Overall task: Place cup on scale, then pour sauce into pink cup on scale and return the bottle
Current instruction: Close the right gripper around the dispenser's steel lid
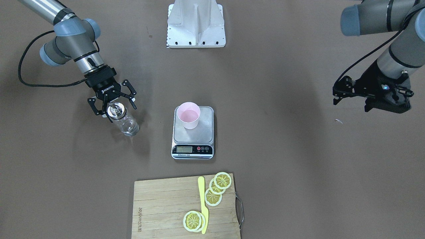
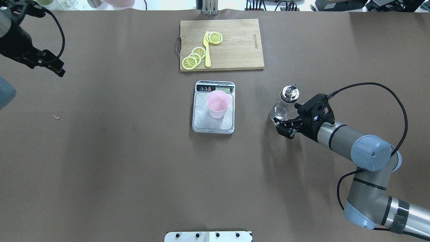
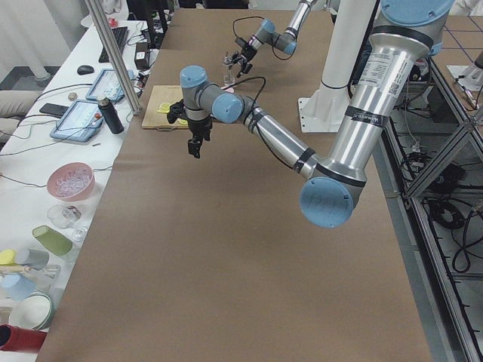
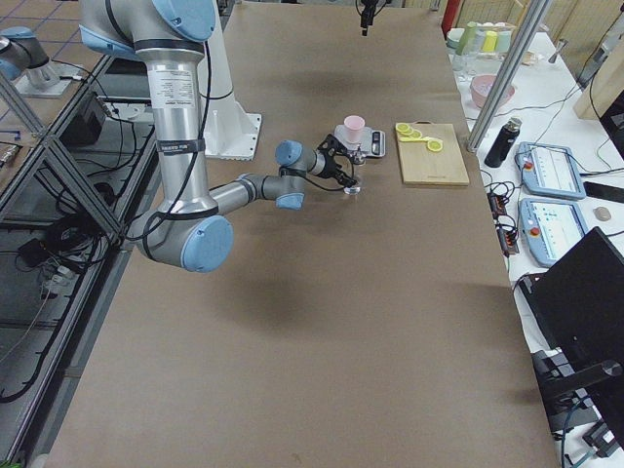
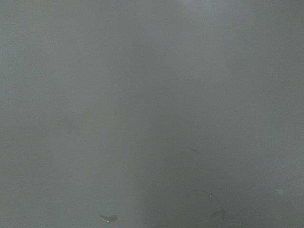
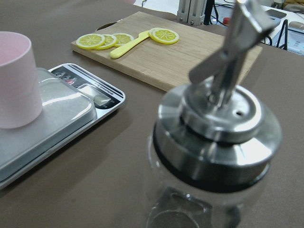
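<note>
The pink cup (image 1: 188, 115) stands upright on the silver scale (image 1: 206, 132), toward its right side; both also show in the overhead view, the cup (image 2: 218, 104) and the scale (image 2: 201, 124). The clear glass bottle (image 1: 127, 125) with its metal pourer stands upright on the table to the scale's right in the overhead view (image 2: 280, 111). My right gripper (image 1: 116, 109) is open, its fingers either side of the bottle's cap, not clamped. The right wrist view shows the cap (image 6: 213, 142) very close. My left gripper (image 1: 336, 94) is open and empty, raised far off at the table's left side.
A wooden cutting board (image 2: 235, 50) with lemon slices (image 2: 193, 58) and a yellow knife (image 2: 207, 50) lies beyond the scale. The white robot base (image 1: 196, 23) is at the table's near edge. The left wrist view shows only bare brown table.
</note>
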